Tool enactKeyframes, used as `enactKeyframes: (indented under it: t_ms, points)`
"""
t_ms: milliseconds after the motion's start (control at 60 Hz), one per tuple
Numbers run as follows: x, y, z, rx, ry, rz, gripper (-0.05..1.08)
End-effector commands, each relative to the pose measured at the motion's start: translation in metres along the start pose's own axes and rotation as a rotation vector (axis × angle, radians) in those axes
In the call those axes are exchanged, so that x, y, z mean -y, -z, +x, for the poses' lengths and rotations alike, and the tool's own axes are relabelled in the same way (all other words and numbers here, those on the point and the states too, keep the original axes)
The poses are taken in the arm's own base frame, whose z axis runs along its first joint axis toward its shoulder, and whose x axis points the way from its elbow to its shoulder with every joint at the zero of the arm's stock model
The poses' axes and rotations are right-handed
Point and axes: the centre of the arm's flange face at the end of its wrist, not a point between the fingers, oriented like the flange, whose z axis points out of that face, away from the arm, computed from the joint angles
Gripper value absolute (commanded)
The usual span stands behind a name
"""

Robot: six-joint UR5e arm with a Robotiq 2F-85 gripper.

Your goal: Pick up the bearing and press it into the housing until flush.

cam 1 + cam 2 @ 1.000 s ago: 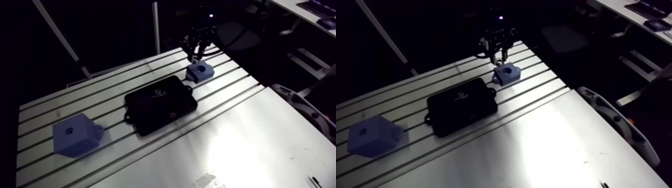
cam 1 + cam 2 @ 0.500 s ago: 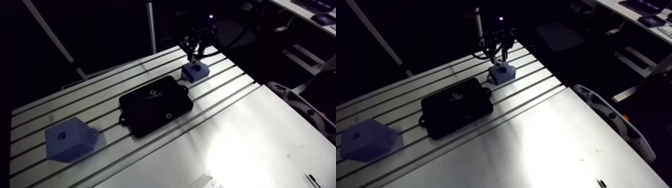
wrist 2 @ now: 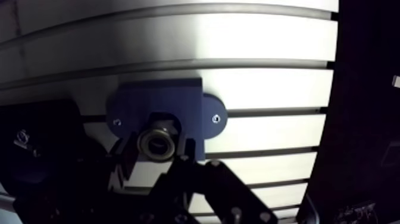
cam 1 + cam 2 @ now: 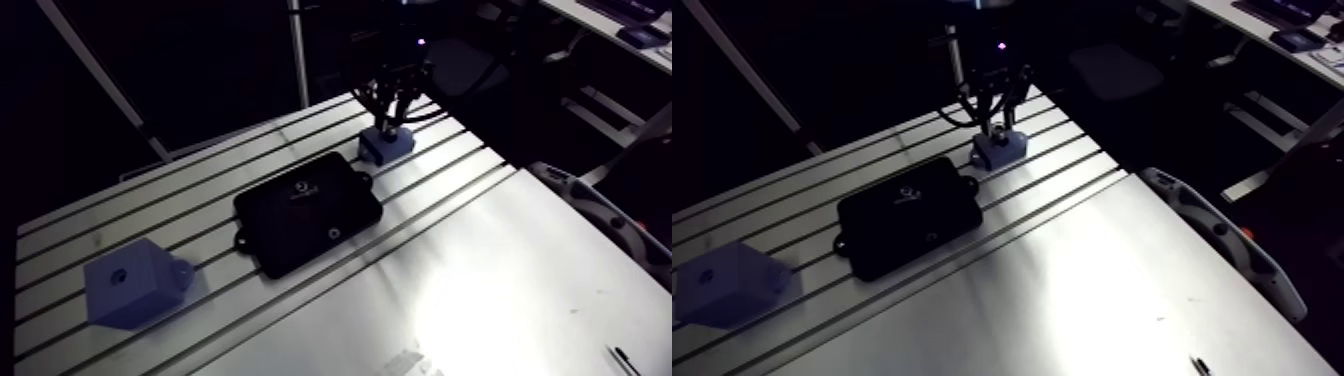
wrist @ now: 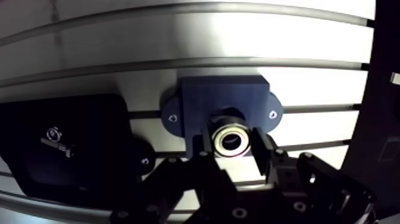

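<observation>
A silver ring bearing [image 5: 232, 140] is pinched between the two fingers of my gripper [image 5: 233, 149], which is shut on it. Right under the bearing is the small blue housing [image 5: 205, 101] with two screw ears; its dark bore [image 5: 229, 113] shows just past the bearing's edge. In the arm view the gripper [image 4: 393, 118] hangs directly over that same housing [image 4: 385, 146] at the far side of the slotted table [image 4: 470, 290]. Whether the bearing touches the bore I cannot tell.
A flat black box [image 4: 308, 211] lies on the table just beside the housing. A larger blue block [image 4: 130, 289] with a hole stands at the near left. A smooth metal sheet [image 4: 520, 300] covers the right part of the table.
The gripper has come down closer onto the small blue housing with the bearing in it. The arm view has also shifted a little, so the table's objects sit slightly further left.
</observation>
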Motion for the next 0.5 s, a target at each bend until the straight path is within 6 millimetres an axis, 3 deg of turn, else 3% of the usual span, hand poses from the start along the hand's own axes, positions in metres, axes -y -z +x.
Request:
enactKeyframes:
  t_ms: [17,500]
  points:
    - [0.0009,-0.0021,-0.0007,0.003,0.000,0.002,0.59]
    - [0.0003,-0.0098,0.0010,-0.002,-0.001,-0.002,0.59]
